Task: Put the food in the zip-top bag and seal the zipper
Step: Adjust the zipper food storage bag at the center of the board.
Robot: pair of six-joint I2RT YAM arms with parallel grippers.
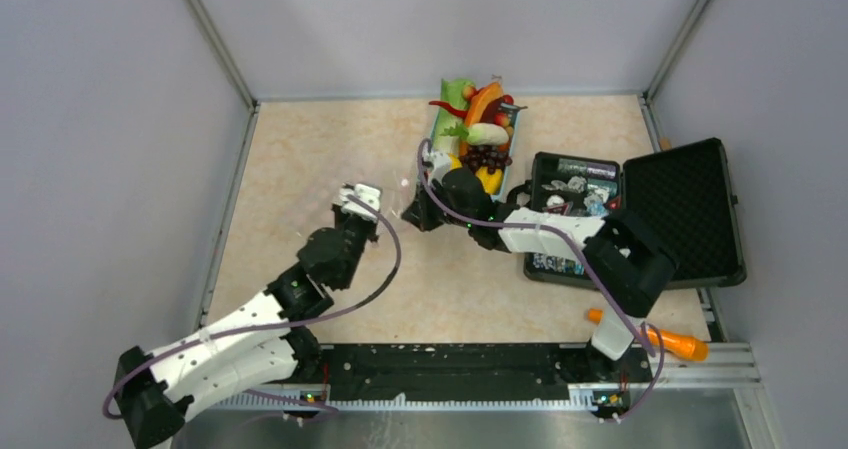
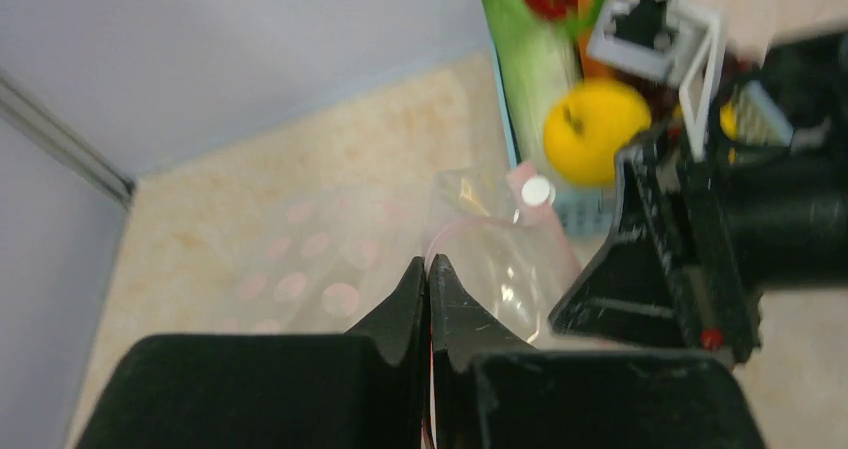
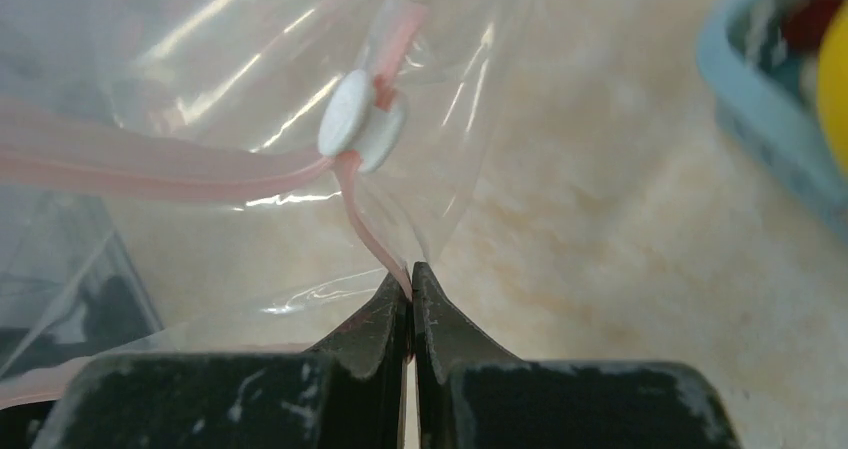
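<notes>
**Together, both grippers pinch the bag's mouth**

Broadly, the beige table carries an open black hard case on the right. A blue basket stands at the far middle, heaped with the food. None of that food is in the bag, and a yellow fruit sits at the basket's near end. A long orange piece lies apart by the right arm's base.

The zip-top bag lies just left of the basket, clear with pink dots, its mouth lifted between the two grippers. The left gripper has its jaws pressed together, with the bag's pink-lined edge running in between the tips. The right gripper is likewise closed tight, nipping one thin strand of the zipper right at its tips. Just above those tips sits the white slider, with the rest of the strip stretching away to the left.
</notes>
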